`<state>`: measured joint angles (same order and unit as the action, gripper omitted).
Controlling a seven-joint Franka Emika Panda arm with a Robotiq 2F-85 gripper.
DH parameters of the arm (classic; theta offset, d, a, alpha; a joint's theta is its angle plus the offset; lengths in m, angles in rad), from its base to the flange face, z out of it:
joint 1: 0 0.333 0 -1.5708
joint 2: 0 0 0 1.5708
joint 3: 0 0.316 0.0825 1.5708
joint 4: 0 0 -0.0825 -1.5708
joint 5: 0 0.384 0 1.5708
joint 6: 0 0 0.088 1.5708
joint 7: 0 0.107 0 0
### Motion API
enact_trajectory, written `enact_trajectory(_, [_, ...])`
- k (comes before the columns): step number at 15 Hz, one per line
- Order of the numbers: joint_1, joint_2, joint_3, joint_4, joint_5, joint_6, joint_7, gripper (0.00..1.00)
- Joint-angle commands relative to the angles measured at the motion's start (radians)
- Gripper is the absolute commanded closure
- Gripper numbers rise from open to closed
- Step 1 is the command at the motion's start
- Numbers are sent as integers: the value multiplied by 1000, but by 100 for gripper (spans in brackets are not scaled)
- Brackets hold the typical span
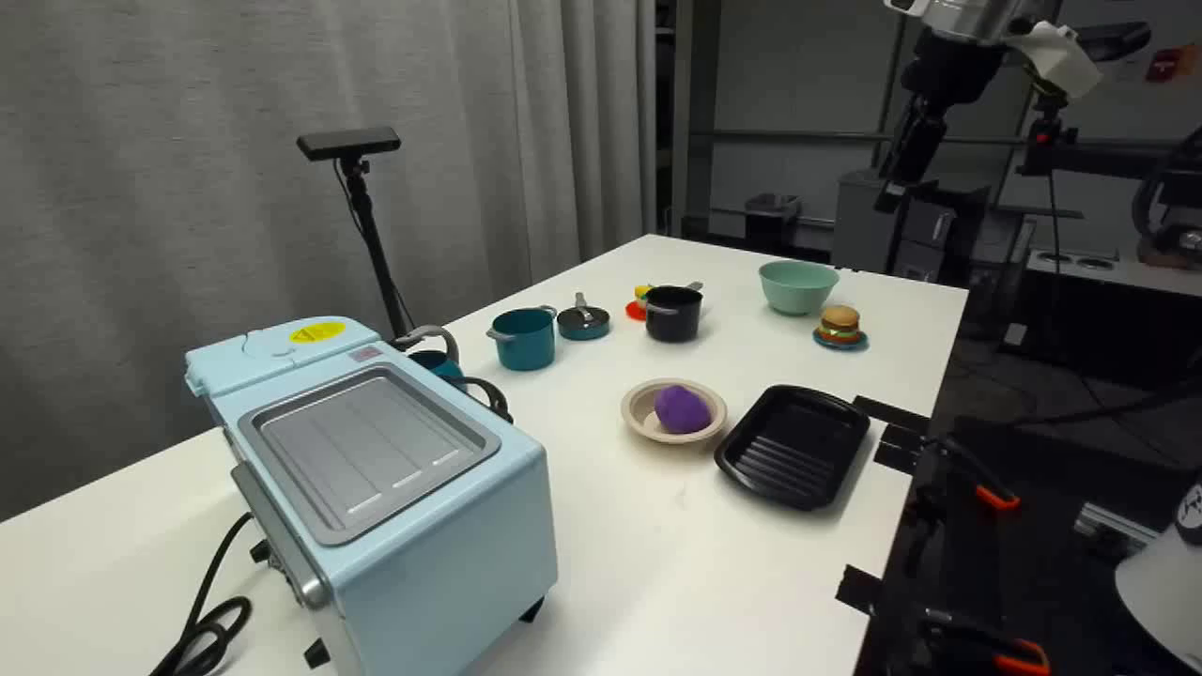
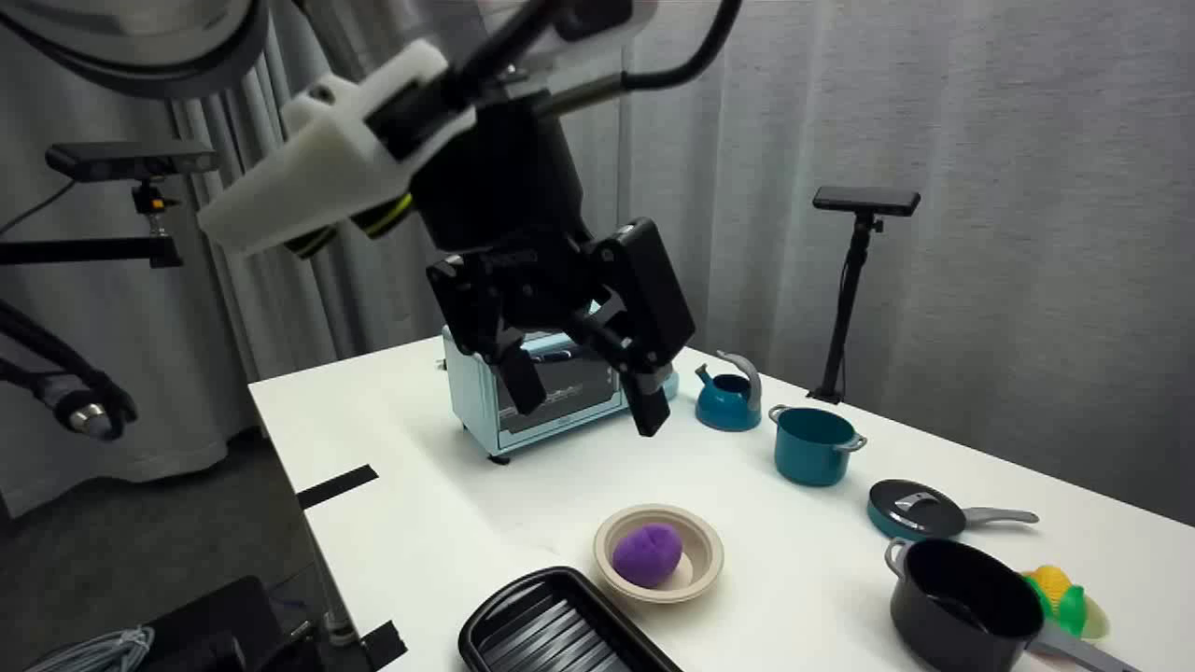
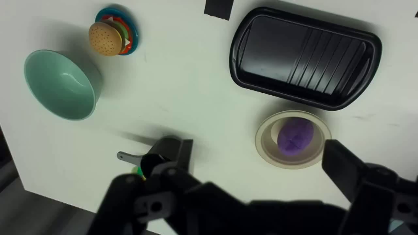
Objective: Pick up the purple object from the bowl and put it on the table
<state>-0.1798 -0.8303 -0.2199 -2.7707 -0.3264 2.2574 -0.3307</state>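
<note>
While the gripper [image 2: 586, 403] hangs in the air, higher than the table [image 2: 439, 532], fingers [image 2: 646, 403] released and spread wide, the purple object [image 3: 295, 136] sits inside the bowl [image 3: 265, 143]; wrist view, clock centred on that bowl: black tray [image 3: 303, 58] at 12 o'clock, just beside it; toy burger [image 3: 106, 38] at 10, well apart; black pot [image 3: 166, 147] at 9, partly hidden by the gripper; in an exterior view, purple object [image 2: 647, 554] toward the bowl's 9 o'clock side, gripper up at 11, well apart.
</note>
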Motion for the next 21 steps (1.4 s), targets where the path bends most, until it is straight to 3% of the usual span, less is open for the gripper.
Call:
enact_trajectory(1, [-1, 1, 2, 1, 2, -2, -1, 0])
enact_trajectory(14, [9, 3, -4, 6, 31, -18, 4, 0])
enact_trajectory(15, [84, 206, 31, 131, 84, 49, 63, 0])
enact_trajectory(17, [112, 258, 39, 170, 131, 69, 72, 0])
enact_trajectory(21, [163, 484, 73, 352, 210, 69, 94, 0])
